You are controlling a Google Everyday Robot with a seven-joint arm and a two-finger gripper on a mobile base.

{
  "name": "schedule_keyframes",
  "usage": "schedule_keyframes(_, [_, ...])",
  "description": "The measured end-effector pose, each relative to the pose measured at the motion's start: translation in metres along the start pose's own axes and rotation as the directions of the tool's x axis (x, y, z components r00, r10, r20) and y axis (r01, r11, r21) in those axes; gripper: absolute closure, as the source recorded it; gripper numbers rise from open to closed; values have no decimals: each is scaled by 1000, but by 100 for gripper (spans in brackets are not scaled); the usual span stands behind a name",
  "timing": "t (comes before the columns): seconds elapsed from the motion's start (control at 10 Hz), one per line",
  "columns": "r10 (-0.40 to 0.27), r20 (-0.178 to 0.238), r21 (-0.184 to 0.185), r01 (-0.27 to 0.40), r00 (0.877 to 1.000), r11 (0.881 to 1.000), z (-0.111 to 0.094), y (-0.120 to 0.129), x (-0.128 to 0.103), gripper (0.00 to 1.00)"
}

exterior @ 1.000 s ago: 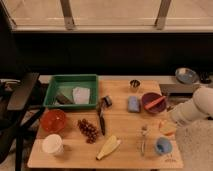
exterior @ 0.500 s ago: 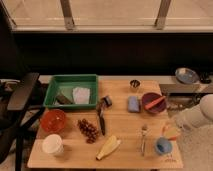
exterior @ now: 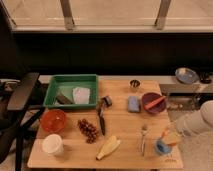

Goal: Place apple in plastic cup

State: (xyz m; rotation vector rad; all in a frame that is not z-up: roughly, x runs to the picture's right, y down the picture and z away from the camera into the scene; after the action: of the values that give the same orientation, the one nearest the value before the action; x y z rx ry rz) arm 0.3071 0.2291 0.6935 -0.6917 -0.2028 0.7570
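1. Pale wood makes up the one table (exterior: 125, 122) in the camera view, and everything below is placed by clock face from its middle.
2. At 4 o'clock, by the right edge, sits the one plastic cup (exterior: 161, 147), light blue and low.
3. The one gripper (exterior: 170, 136) hangs at the end of a white arm coming in from 3 o'clock, just above the cup's upper right rim. A yellowish-orange shape shows there, most likely the apple (exterior: 172, 137), though I cannot tell it apart from the gripper, nor tell whether the jaws are spread or closed.
4. One green tray (exterior: 70, 80) lies at 10 o'clock, holding two things: a dark piece and a white piece.
5. One orange-red bowl (exterior: 53, 120) sits at 8 o'clock, and one cream-white cup (exterior: 52, 144) is just below it at 7 o'clock.
6. One bunch of dark red grapes (exterior: 88, 130) lies at 7 o'clock, nearer the middle, and one dark-handled knife (exterior: 101, 119) lies just beside it.
7. One banana (exterior: 108, 147) lies at 6 o'clock.
8. One blue sponge (exterior: 133, 103) is at 1 o'clock, with one dark red bowl (exterior: 152, 102) just beside it at 2 o'clock.
9. One small metal cup (exterior: 134, 84) stands at 12 o'clock, near the far edge.
10. One fork (exterior: 143, 137) lies at 5 o'clock, near the plastic cup.
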Motion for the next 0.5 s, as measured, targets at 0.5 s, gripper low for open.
schedule_keyframes(0.5, [8, -7, -25, -8, 1000, 1000, 5, 9, 2, 36])
